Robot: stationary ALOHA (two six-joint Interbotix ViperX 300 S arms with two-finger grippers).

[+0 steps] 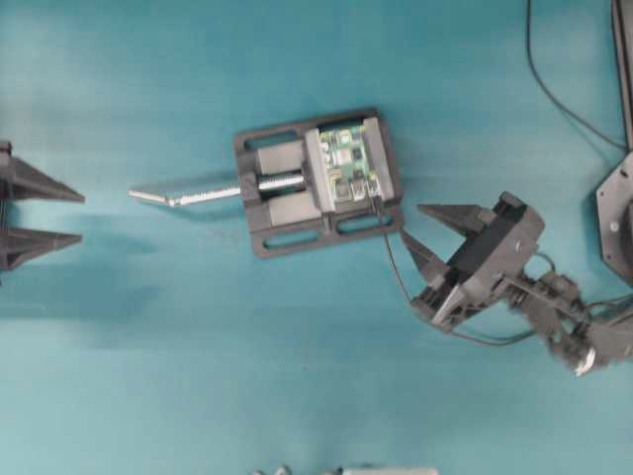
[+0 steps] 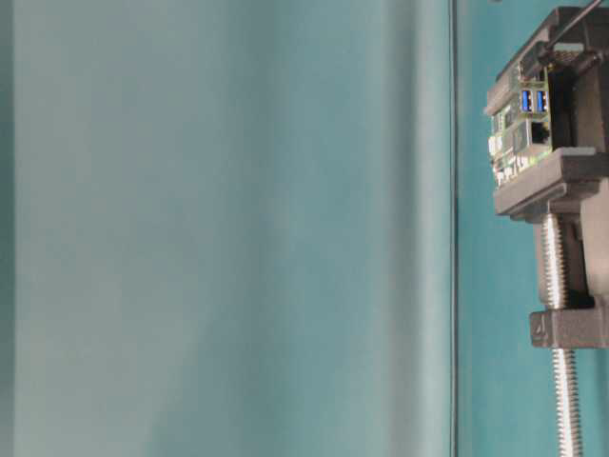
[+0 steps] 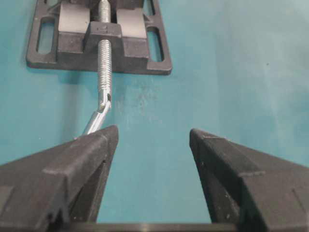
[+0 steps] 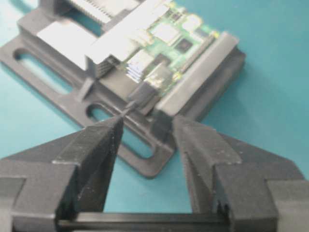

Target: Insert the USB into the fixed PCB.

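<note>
While the plug [image 4: 145, 94] is sitting at the near edge of the green board [image 4: 166, 41], apparently seated in one of its connectors, your right gripper [image 4: 147, 140] is hanging just short of it with both fingers spread wide and nothing between them. From overhead you are seeing that gripper [image 1: 430, 230] standing off the vise's lower right corner, with the thin cable [image 1: 396, 267] trailing from the board's edge past the fingers and curling back beneath the arm. The board [image 1: 348, 163] is sitting clamped between the grey jaws of the vise [image 1: 262, 213], and the screw rod [image 1: 208, 194] is sticking out toward your left gripper [image 1: 79, 218], which is waiting well away from the vise, fully open and empty. I am judging that the insertion step is finishing or already done, though the blur around the plug is keeping me from saying how deep it is sitting. If it is home, you are only needing to draw the right arm clear of the vise without snagging the cable; if not, you are needing to regrip the plug squarely and press it straight toward the board.
</note>
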